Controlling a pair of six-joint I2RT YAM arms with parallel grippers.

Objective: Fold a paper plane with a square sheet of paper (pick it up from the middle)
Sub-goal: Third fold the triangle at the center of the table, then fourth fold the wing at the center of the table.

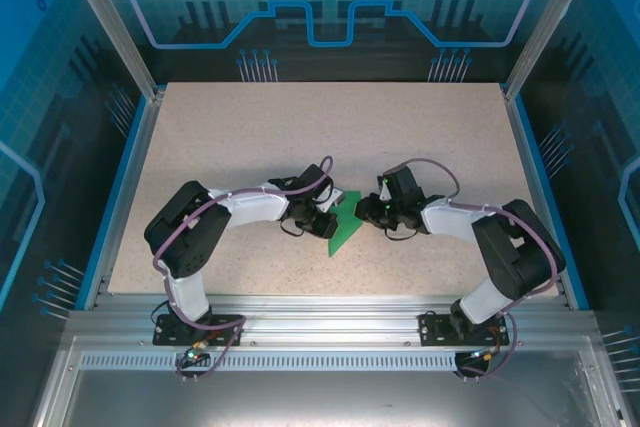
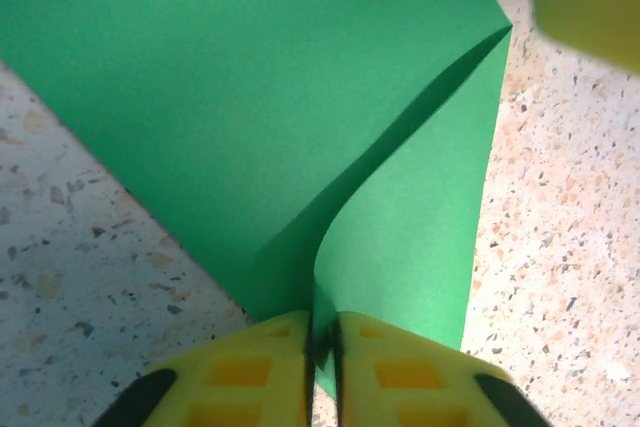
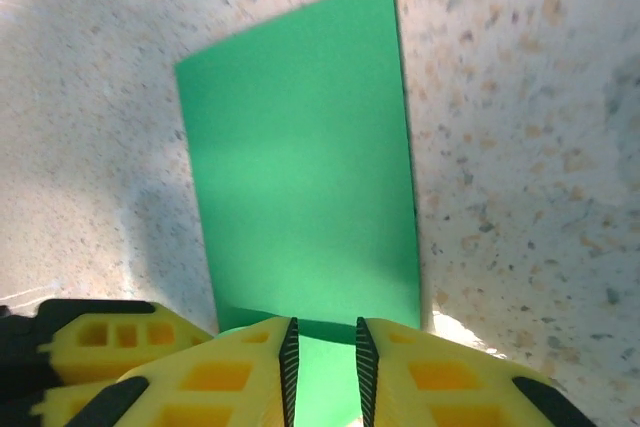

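Two pairs of jaws flank the square sheet of paper (image 1: 342, 227), left jaws slightly open around its raised fold, right jaws slightly parted.

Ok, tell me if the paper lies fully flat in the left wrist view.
No: one flap of the paper curls up off the table into the left gripper.
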